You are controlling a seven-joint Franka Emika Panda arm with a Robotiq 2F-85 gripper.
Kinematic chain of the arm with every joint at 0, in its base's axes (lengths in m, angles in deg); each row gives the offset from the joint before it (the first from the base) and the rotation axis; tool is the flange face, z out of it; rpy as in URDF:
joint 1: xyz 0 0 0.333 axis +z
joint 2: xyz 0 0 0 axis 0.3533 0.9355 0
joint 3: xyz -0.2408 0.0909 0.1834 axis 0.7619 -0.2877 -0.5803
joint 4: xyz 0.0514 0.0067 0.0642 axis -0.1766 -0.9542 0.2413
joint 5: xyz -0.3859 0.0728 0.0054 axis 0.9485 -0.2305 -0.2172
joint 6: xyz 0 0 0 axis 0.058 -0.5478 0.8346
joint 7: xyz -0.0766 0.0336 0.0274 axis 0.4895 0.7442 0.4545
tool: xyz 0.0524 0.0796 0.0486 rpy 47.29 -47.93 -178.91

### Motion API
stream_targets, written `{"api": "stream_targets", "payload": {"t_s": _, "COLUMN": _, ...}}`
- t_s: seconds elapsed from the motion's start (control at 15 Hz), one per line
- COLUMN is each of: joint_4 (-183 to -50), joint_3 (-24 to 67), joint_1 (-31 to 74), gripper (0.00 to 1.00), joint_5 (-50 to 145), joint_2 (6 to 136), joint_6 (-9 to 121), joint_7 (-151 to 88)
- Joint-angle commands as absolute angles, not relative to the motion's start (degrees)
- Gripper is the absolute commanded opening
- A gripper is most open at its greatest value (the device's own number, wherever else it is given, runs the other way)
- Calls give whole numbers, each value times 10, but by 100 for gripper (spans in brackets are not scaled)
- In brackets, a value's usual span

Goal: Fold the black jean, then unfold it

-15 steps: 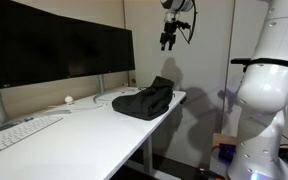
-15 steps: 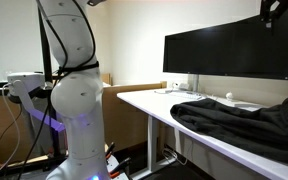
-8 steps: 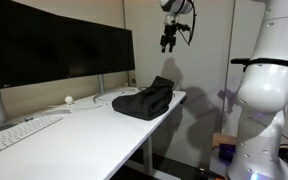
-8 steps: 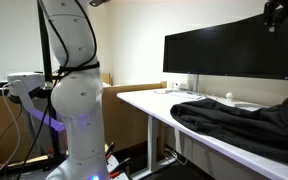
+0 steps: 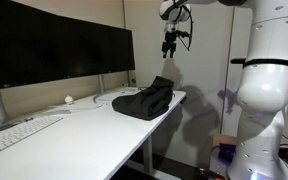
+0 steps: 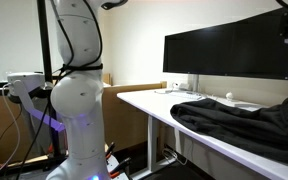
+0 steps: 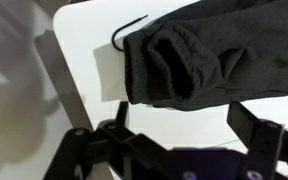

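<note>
Your gripper [image 5: 169,44] hangs high above the white tabletop [image 5: 79,140], jaws spread wide and empty. The wrinkled, matte black denim jean [image 5: 145,100] lies bunched at the tabletop's end. It is probably limp and fairly heavy, so pinch a thick hem edge.

a white desk [image 5: 94,135] carries the black jean [image 5: 146,100] bunched near its end, a white keyboard [image 5: 19,133] and monitor stands [image 5: 100,86].
</note>
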State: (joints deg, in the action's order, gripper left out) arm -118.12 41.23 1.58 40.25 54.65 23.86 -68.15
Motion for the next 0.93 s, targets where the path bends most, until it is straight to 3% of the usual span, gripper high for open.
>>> {"api": "stream_targets", "payload": {"t_s": 0.0, "joint_4": -1130, "joint_3": 414, "joint_1": -13, "gripper": 100, "joint_5": 346, "joint_2": 610, "joint_6": 203, "joint_7": -747}}
{"api": "stream_targets", "payload": {"t_s": 0.87, "joint_4": -990, "joint_3": 357, "joint_1": -114, "gripper": 100, "joint_5": 293, "joint_2": 770, "joint_6": 77, "joint_7": -801}}
